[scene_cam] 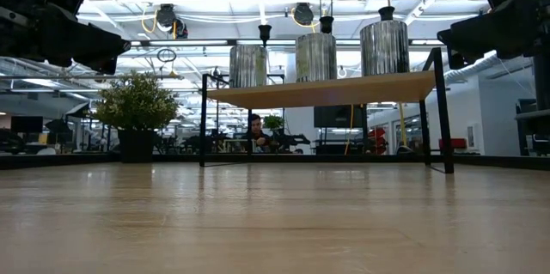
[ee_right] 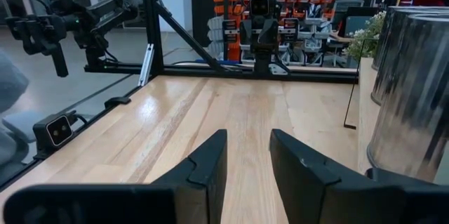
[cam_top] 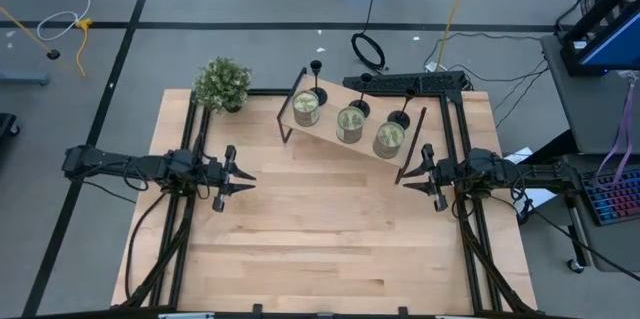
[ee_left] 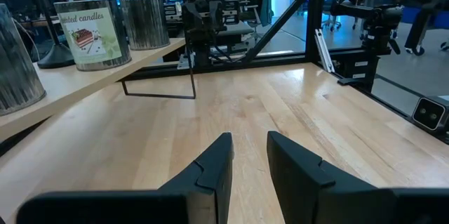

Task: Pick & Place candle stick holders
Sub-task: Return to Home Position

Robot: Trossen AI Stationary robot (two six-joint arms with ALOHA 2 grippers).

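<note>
Three black candle stick holders stand on their round bases along the far edge of a wooden shelf (cam_top: pixel 326 131): one on the left (cam_top: pixel 317 87), one in the middle (cam_top: pixel 361 101), one on the right (cam_top: pixel 403 115). Their cup tops (scene_cam: pixel 326 23) rise behind three silvery jars (cam_top: pixel 350 124) in the low view. My left gripper (cam_top: pixel 248 177) hovers open and empty over the table, left of the shelf. My right gripper (cam_top: pixel 403 179) hovers open and empty by the shelf's right leg. Both point toward the table's middle.
A potted plant (cam_top: pixel 222 84) stands at the far left corner, next to the shelf. The shelf rests on thin black legs (scene_cam: pixel 443 111) with open space under it. Bare wooden tabletop (cam_top: pixel 320 229) lies between the grippers and toward the near edge. A person sits far behind the table (scene_cam: pixel 255 128).
</note>
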